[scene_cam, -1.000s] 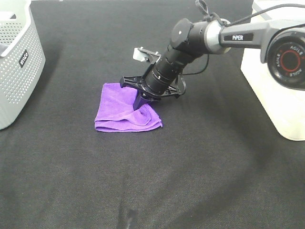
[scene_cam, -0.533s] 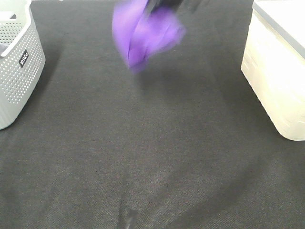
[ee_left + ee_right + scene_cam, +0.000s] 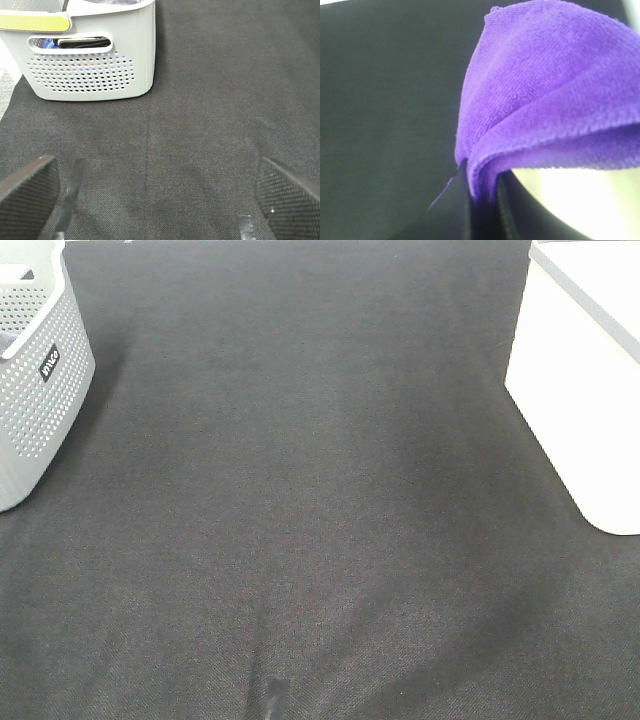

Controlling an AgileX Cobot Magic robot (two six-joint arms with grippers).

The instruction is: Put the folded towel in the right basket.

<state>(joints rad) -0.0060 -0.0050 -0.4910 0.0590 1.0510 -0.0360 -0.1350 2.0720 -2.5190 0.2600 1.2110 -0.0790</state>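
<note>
The purple folded towel (image 3: 545, 85) fills the right wrist view, pinched between the dark fingers (image 3: 460, 210) of my right gripper (image 3: 482, 200), which is shut on it. The towel and the right arm are out of the exterior high view. The white right basket (image 3: 585, 390) stands at the right edge of the table; a pale patch under the towel in the right wrist view may be it. My left gripper (image 3: 160, 195) is open and empty well above the black cloth, with both textured pads (image 3: 27, 192) showing.
A grey perforated basket (image 3: 35, 370) stands at the left edge; it also shows in the left wrist view (image 3: 90, 55), holding dark and blue items. Black cloth (image 3: 300, 520) covers the table between the baskets.
My right gripper lifted the purple towel off the middle of the table and carried it up and out of the exterior high view. The table's middle now holds nothing.
</note>
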